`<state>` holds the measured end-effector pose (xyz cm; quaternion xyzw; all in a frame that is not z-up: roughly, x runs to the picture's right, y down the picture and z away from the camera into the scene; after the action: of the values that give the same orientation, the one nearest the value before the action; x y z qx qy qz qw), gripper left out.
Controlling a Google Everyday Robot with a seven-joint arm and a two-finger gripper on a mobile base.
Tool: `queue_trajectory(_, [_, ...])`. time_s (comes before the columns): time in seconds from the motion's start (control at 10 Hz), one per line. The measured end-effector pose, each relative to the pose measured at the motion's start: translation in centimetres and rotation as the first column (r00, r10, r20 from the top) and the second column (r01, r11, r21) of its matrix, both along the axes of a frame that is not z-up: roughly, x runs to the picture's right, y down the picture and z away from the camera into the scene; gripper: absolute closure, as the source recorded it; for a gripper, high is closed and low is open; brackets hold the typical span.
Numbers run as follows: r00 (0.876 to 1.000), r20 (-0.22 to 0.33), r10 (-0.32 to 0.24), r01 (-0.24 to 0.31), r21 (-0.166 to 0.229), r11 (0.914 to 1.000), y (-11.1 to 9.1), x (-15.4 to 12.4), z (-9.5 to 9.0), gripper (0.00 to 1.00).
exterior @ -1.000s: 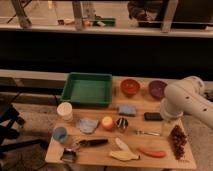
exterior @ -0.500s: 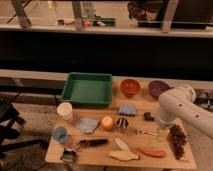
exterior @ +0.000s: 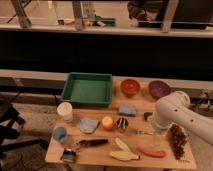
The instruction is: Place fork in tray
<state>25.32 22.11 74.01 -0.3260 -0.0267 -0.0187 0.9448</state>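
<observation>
Our gripper (exterior: 157, 131) hangs low near the worktop's right edge, just beside the fork (exterior: 141, 132), likely lining up a pick. We cannot tell its grasp. The tray (exterior: 87, 90) sits toward the back-left corner.

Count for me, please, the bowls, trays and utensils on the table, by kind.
Bowls: 2, the red bowl and the purple bowl
Trays: 1, the green tray
Utensils: 3, the fork, the black-handled utensil and the whitish utensil
Total: 6
The gripper hangs just right of the fork.
</observation>
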Motion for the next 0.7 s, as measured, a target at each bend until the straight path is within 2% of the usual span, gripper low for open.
queue_trajectory(0.2, [1.0,0.004,-0.002,0.002,-0.002,1.0,0.6,-0.2,0.6,0.2])
queue_trajectory(0.7, [1.0,-0.024,-0.006,0.008,0.057,0.9984,-0.9,-0.7,0.0,0.2])
